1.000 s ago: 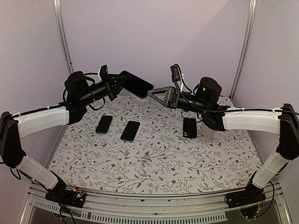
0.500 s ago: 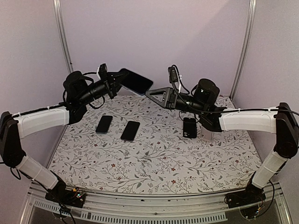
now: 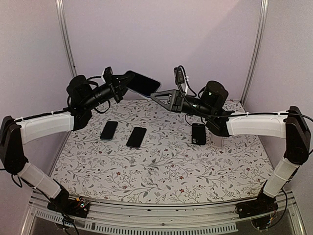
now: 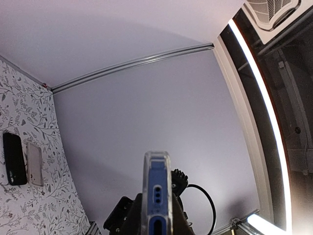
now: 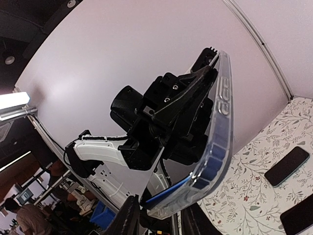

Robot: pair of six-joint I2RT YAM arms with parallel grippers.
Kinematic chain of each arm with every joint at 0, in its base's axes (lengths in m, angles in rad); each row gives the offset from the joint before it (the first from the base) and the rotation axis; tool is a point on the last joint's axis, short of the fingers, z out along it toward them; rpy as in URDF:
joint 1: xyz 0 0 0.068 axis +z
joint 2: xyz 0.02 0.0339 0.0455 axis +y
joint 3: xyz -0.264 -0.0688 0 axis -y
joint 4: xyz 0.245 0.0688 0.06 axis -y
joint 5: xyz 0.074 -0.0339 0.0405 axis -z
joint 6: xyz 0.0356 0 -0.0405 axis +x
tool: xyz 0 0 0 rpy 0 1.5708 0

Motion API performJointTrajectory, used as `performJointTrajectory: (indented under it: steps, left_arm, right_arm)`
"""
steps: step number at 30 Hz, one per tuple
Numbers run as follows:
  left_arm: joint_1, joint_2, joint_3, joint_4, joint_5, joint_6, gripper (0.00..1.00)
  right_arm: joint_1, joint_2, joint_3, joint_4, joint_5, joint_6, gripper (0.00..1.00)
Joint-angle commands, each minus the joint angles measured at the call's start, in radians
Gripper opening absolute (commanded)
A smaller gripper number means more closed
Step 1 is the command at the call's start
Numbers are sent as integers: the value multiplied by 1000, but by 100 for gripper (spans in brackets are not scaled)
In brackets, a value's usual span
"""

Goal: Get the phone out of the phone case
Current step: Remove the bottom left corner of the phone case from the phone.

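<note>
Looking down from the top camera, the left gripper (image 3: 125, 81) was raised above the far left part of the floral-patterned table (image 3: 161, 166), pressed together on one end of the phone (image 3: 143, 84). The handset stuck out from it toward the centre, dark face turned up and toward the camera, clear of the table.

Phone sat inside a clear case (image 5: 225, 93). Right wrist view showed it edge-on: transparent rim with side buttons, blue body of the phone visible through it. Left wrist view showed the same edge standing upright, a blue band inside the clear shell.

Right gripper (image 3: 155, 95) reached in from the right, its tip at the lower right edge of the cased phone. From its own camera the two fingers (image 5: 129, 218) stood one on each side of the case's lower corner. Could not tell whether they were pinching that corner or only bracketing it.

On the table, well below both tools:
- two dark handsets (image 3: 109, 130) lying flat side by side, left of centre
- black handset (image 3: 198, 133) flat, right of centre
- pale slab (image 3: 216, 139) just beside it, partly hidden under the right arm
</note>
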Motion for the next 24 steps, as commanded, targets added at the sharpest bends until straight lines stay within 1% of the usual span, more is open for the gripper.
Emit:
performJointTrajectory:
  steps: [1,2,4,8,11,24]
  left_arm:
    - [-16,-3,-8,128,-5,-63,0]
    - [-16,-7,-12,129,-10,-64,0]
    - [-14,-10,-13,125,-13,-64,0]
    - [-13,-14,-18,128,-23,-69,0]
    - [-12,-15,-18,134,-27,-75,0]
    - [-12,-12,-19,168,-26,-102,0]
  right_arm:
    - [9,1,28,44,-19,-38,36]
    - [11,-4,26,45,-19,-46,40]
    - [11,-17,19,47,-13,-68,42]
    - [11,-33,-3,68,-5,-74,43]
    - [11,-34,-15,89,-4,-67,38]
    - [12,-29,-25,135,-8,-57,35]
